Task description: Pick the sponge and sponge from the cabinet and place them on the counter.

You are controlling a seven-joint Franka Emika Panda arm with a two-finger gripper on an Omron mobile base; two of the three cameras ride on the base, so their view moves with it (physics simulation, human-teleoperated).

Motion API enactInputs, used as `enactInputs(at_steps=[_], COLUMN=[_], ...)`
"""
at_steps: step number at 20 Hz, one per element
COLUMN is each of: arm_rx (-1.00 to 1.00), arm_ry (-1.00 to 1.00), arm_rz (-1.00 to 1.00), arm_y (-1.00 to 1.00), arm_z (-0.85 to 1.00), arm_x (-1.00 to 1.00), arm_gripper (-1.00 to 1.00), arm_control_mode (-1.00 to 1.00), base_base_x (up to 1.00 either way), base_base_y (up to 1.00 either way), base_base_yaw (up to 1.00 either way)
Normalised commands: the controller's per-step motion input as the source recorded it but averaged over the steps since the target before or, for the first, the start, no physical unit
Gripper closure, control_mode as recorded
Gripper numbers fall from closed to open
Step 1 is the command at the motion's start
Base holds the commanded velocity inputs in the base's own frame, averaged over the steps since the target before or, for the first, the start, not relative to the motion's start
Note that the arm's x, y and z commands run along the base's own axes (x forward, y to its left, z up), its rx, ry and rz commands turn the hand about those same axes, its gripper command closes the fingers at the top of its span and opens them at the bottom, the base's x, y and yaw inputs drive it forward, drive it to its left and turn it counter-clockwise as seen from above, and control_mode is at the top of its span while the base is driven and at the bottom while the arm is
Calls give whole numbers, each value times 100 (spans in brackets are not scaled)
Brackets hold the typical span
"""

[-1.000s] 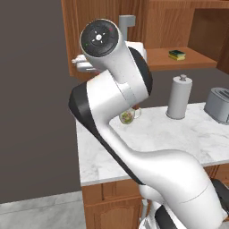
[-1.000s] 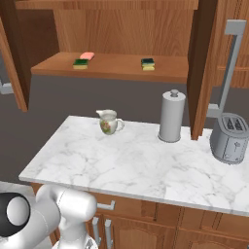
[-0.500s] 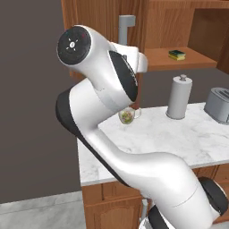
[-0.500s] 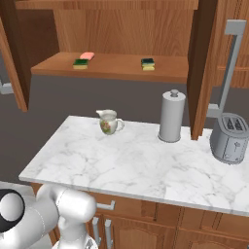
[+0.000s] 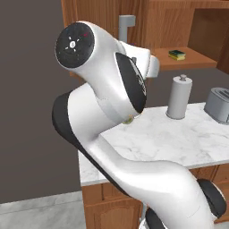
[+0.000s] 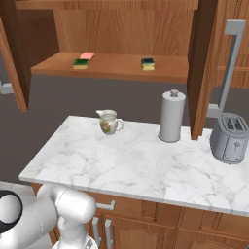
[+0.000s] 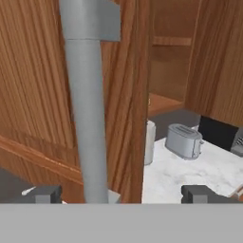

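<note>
The reddish-brown wooden wall cabinet (image 6: 121, 29) shows a streaked grain with a soft satin sheen, its long grey bar handle (image 7: 88, 114) smooth matt metal. The white marble counter slab (image 6: 146, 165) looks polished, with faint grey veins. The two small yellow sponges with dark green scouring tops (image 6: 148, 63) (image 6: 80, 63) seem dull. The silver toaster (image 6: 228, 138) reads as brushed metal, the floral jug (image 6: 109, 121) as glazed ceramic

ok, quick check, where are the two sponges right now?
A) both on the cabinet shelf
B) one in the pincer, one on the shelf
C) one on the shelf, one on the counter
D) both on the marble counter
A: the right base view shows one sponge beside the pink block and the other sponge further right, both on the cabinet shelf.
</note>
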Motion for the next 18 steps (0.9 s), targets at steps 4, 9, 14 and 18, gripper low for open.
enactInputs(at_steps=[4, 9, 14, 18], arm_rx=[10, 19, 26, 28], arm_ry=[-6, -3, -2, -1], arm_rz=[0, 0, 0, 1], arm_y=[-35, -52, -61, -61], arm_z=[12, 2, 0, 0], arm_x=[-56, -45, -32, -15], arm_gripper=[-100, -100, -100, -100], arm_control_mode=[-100, -100, -100, -100], base_base_x=[0, 0, 0, 0], base_base_y=[0, 0, 0, 0], base_base_yaw=[0, 0, 0, 0])
